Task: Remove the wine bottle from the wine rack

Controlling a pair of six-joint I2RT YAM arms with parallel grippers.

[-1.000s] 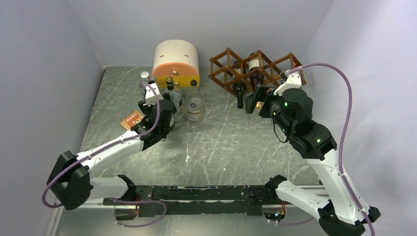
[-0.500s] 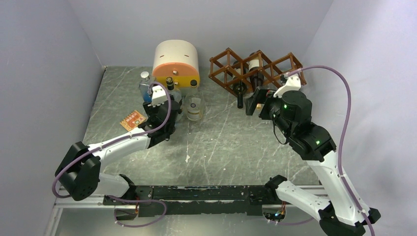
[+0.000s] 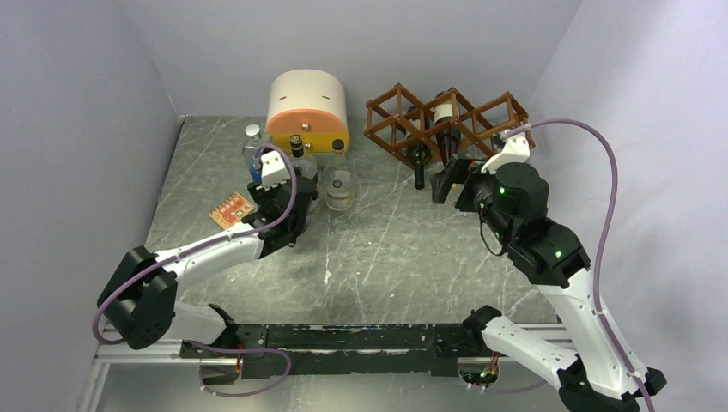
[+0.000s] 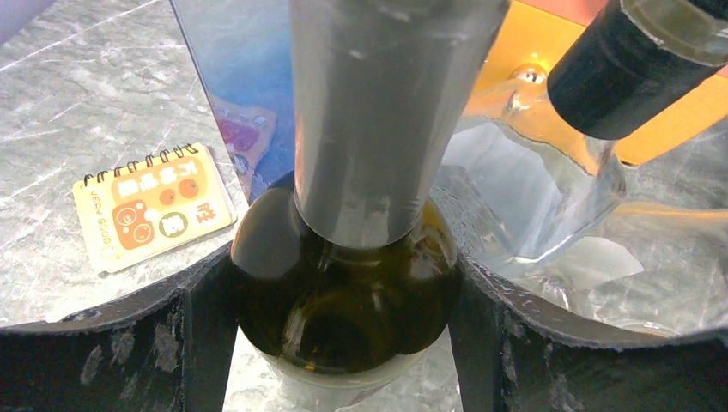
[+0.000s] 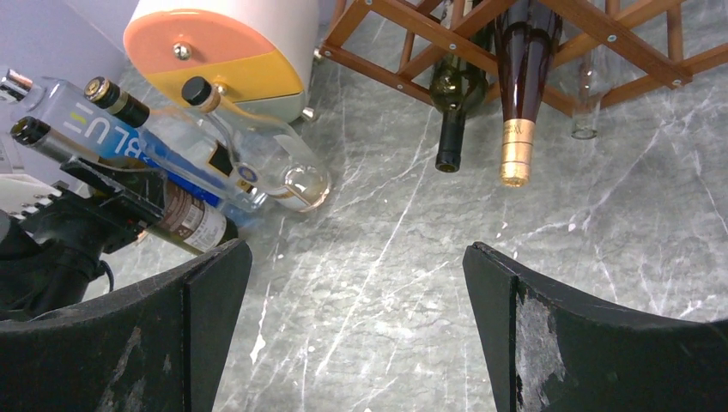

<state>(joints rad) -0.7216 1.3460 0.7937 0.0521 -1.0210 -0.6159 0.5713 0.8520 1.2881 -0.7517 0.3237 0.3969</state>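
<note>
The reddish-brown wine rack stands at the back right and also shows in the right wrist view. It holds a dark green bottle, a dark bottle with a gold foil neck and a clear bottle, necks pointing toward me. My right gripper is open and empty in front of the rack, above bare table. My left gripper is shut on a dark green wine bottle at its shoulder, upright among other bottles by the drawer box.
A cream-and-orange drawer box stands at the back centre. Clear glass bottles and a blue bottle stand in front of it. A small spiral notebook lies to the left. Grey walls close in the left, back and right.
My left arm has come down a little with the dark green bottle in its grip, uncovering the blue bottle. My right gripper has barely moved.
</note>
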